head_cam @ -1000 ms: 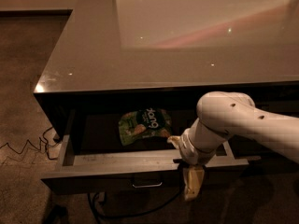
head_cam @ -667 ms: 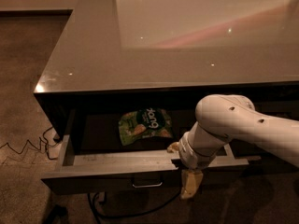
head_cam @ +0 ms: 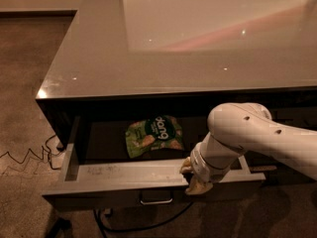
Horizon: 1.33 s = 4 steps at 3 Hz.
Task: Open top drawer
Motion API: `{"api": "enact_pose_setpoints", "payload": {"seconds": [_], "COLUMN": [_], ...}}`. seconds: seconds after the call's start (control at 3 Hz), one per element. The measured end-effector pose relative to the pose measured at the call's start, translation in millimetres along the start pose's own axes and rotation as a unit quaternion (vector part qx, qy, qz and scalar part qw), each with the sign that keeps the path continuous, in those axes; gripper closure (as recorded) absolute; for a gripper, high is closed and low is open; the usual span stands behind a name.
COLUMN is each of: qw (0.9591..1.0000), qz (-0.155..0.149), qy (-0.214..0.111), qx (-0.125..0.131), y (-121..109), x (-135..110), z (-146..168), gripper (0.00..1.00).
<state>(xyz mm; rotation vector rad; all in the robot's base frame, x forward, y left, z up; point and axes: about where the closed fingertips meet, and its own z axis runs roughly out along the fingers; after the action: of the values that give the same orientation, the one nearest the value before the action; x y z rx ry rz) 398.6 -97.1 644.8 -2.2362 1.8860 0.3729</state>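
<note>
While top drawer (head_cam: pixel 124 173) stands open; gripper (head_cam: pixel 193 178) at its front rim | grip unclear

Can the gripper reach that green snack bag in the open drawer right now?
Probably yes: the top drawer is pulled out, the green snack bag lies uncovered inside, and the gripper sits at the drawer's front edge nearby.

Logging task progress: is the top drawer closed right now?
No, the top drawer is pulled out, showing a green snack bag inside, with the end effector at its front edge.
</note>
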Motion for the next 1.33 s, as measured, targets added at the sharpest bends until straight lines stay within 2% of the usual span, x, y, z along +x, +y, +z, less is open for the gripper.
{"api": "enact_pose_setpoints", "payload": {"seconds": [0.33,0.67,1.0,1.33], "qw": [1.0,1.0,1.0,1.0], "qz": [0.002,0.002,0.002,0.0], "qy": [0.004,0.005,0.005,0.001], "qx": [0.0,0.0,0.0,0.001], "y": [4.8,5.2,5.2,6.3], "x": [1.1,0.7,0.7,0.1], "z": [-1.5,0.4,0.4,0.4], "gripper": [0.88,1.0,0.82,0.58]}}
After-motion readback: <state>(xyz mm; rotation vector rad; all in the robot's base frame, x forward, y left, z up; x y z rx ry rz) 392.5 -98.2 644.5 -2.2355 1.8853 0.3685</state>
